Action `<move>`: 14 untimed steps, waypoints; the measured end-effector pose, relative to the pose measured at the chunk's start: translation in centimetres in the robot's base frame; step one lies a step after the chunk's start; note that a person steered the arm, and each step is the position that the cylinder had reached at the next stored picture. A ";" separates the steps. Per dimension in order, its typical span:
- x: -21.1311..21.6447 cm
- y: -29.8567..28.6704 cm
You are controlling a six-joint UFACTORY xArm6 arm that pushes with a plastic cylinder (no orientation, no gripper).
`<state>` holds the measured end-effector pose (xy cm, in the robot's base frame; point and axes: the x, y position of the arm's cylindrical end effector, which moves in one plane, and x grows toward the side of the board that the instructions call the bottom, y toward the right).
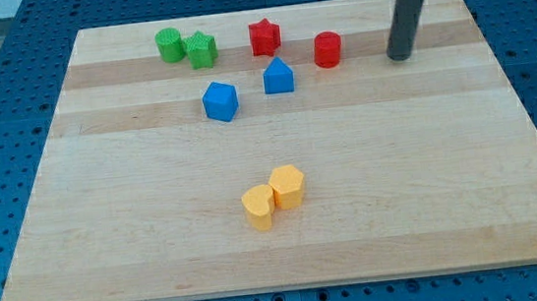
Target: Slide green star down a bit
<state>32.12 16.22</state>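
Observation:
The green star (202, 49) sits near the view's top left on the wooden board (286, 228), touching a green cylinder (170, 44) on its left. My tip (400, 57) rests on the board at the view's upper right, far to the right of the green star. The red cylinder (327, 49) is the block closest to the tip, a short way to its left.
A red star (264, 37) lies right of the green star. A blue cube (220, 102) and a blue triangular block (278, 75) lie below them. Two yellow blocks (275, 195) touch each other at the lower middle. A blue pegboard table (6, 87) surrounds the board.

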 end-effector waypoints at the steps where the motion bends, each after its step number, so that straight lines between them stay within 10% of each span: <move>1: -0.5 -4.9; 8: -8.9 -17.7; 14: -3.2 -31.4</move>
<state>28.90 -15.15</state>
